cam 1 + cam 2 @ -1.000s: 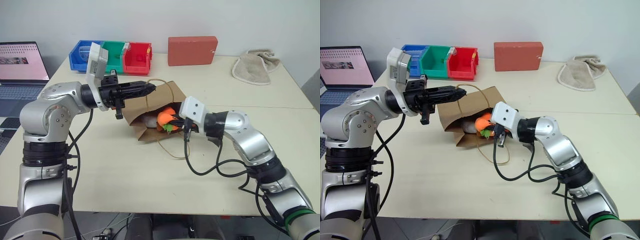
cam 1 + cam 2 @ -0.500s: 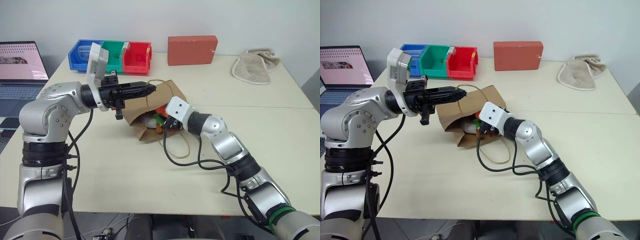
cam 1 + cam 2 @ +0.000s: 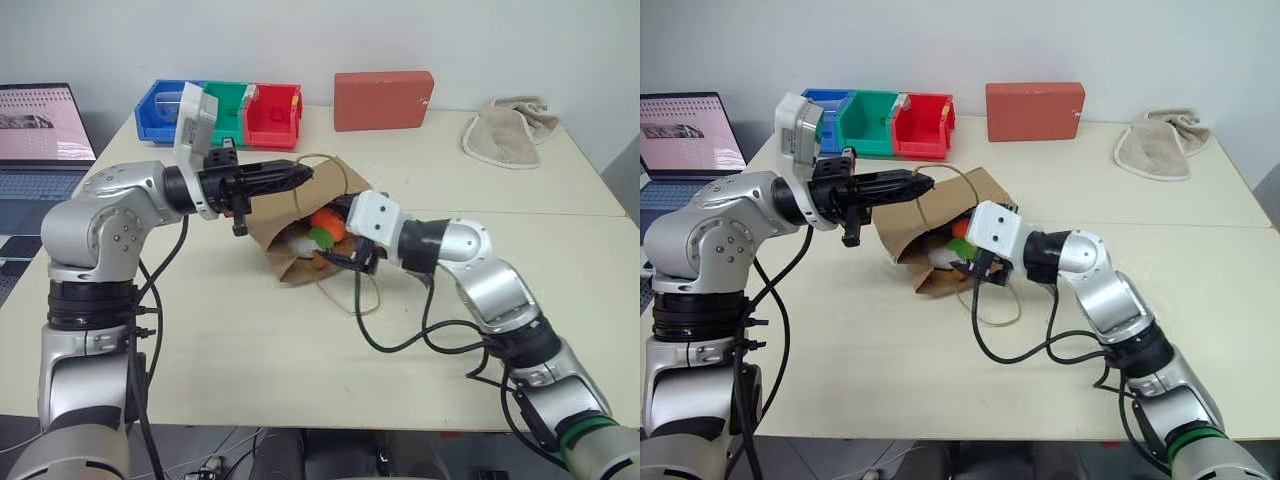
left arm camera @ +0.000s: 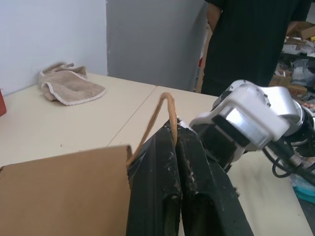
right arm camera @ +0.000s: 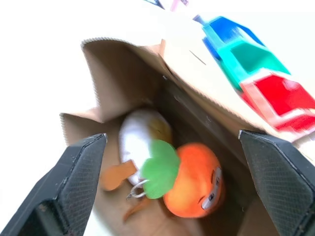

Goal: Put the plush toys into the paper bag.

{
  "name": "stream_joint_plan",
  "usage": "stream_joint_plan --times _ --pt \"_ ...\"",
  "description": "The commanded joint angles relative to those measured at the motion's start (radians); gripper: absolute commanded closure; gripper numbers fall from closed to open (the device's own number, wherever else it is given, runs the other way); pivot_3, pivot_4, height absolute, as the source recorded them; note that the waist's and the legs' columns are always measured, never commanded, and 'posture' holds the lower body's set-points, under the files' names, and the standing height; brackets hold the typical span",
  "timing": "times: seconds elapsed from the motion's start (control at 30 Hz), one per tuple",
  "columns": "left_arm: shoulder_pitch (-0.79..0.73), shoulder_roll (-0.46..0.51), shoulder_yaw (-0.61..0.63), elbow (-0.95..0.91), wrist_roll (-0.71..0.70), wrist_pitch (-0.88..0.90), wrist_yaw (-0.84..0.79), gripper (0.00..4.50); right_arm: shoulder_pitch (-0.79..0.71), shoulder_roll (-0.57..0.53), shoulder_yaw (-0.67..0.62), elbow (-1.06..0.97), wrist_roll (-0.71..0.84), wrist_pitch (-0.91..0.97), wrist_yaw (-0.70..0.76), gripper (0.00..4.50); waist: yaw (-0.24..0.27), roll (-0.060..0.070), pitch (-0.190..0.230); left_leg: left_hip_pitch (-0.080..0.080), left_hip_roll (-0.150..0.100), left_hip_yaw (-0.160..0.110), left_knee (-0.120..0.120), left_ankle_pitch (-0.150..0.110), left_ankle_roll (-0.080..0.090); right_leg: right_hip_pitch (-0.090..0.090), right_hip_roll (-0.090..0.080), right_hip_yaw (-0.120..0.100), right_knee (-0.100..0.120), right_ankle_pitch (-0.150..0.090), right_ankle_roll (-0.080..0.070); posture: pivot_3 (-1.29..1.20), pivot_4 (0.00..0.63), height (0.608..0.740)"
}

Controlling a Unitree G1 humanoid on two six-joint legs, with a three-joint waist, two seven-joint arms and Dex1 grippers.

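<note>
The brown paper bag [image 3: 272, 228] lies on its side on the table, mouth toward my right arm. My left gripper [image 3: 300, 175] is shut on the bag's upper loop handle [image 4: 158, 112] and holds the mouth up. Both plush toys lie inside: the orange one with green leaves [image 5: 194, 181] in front, the white egg [image 5: 139, 141] behind it. My right gripper [image 3: 346, 257] is open just outside the mouth, holding nothing, its fingers [image 5: 74, 189] spread to either side of the toys. The lower handle [image 3: 357, 296] trails on the table.
A red box [image 3: 383, 100] and a row of blue, green and red bins [image 3: 222, 108] stand at the back. A beige towel [image 3: 505, 130] lies at the back right and a laptop [image 3: 40, 130] at the far left. A person in black [image 4: 256, 39] stands past the table.
My right gripper carried the orange toy into the bag, opened and drew back out of the mouth. The toy now lies inside. The left gripper kept still on the handle.
</note>
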Motion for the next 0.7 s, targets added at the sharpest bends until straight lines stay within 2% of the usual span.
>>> stream_joint_plan --times 0.03,0.17,0.3,0.43,0.53,0.6,0.7 --pt "-0.028 -0.002 0.01 -0.005 0.002 -0.022 0.005 4.5 0.028 -0.079 -0.096 -0.143 0.151 0.106 0.11 0.02 0.001 0.0 0.0 0.0 0.0 0.0 0.0 0.0 0.0 0.0 0.0 0.0 0.0 0.0 0.0 0.0 0.15 0.74" --pt "-0.025 0.0 0.012 -0.009 0.001 -0.02 0.005 4.5 0.136 -0.194 -0.173 -0.217 0.249 0.174 0.172 0.02 0.005 0.0 0.0 0.0 0.0 0.0 0.0 0.0 0.0 0.0 0.0 0.0 0.0 0.0 0.0 0.0 0.15 0.74" --pt "-0.015 0.006 0.013 -0.018 0.0 -0.018 0.004 4.5 0.223 -0.235 -0.205 -0.229 0.274 0.252 0.115 0.02 0.007 0.0 0.0 0.0 0.0 0.001 0.0 0.0 0.0 0.0 0.0 0.001 -0.001 -0.001 -0.001 0.0 0.15 0.74" --pt "-0.015 0.007 0.014 -0.018 0.001 -0.018 0.007 4.5 0.259 -0.169 -0.15 -0.148 0.213 0.296 -0.019 0.02 -0.006 0.0 0.0 0.001 0.001 0.002 0.001 0.0 0.0 0.0 0.0 0.001 0.001 0.0 -0.001 0.0 0.15 0.74" --pt "-0.013 0.008 0.017 -0.027 -0.001 -0.017 0.012 4.5 0.253 -0.081 -0.112 -0.041 0.173 0.296 -0.11 0.02 -0.01 0.0 0.0 0.001 0.001 0.001 0.001 0.0 0.0 0.0 0.0 0.001 0.001 0.0 -0.001 0.0 0.15 0.74" --pt "-0.01 0.009 0.018 -0.033 -0.002 -0.015 0.016 4.5 0.24 -0.051 -0.094 0.008 0.154 0.282 -0.132 0.02 -0.01 0.0 0.0 0.001 0.0 0.001 0.001 0.0 0.0 0.0 0.0 0.001 0.001 0.0 -0.001 0.0 0.15 0.74" --pt "-0.004 0.015 0.021 -0.04 -0.003 -0.016 0.019 4.5 0.222 -0.011 -0.087 0.056 0.157 0.287 -0.145 0.61 -0.01 0.0 0.0 0.0 0.0 0.001 0.0 0.0 0.0 0.0 0.0 0.001 0.0 0.0 -0.001 0.0 0.15 0.74"
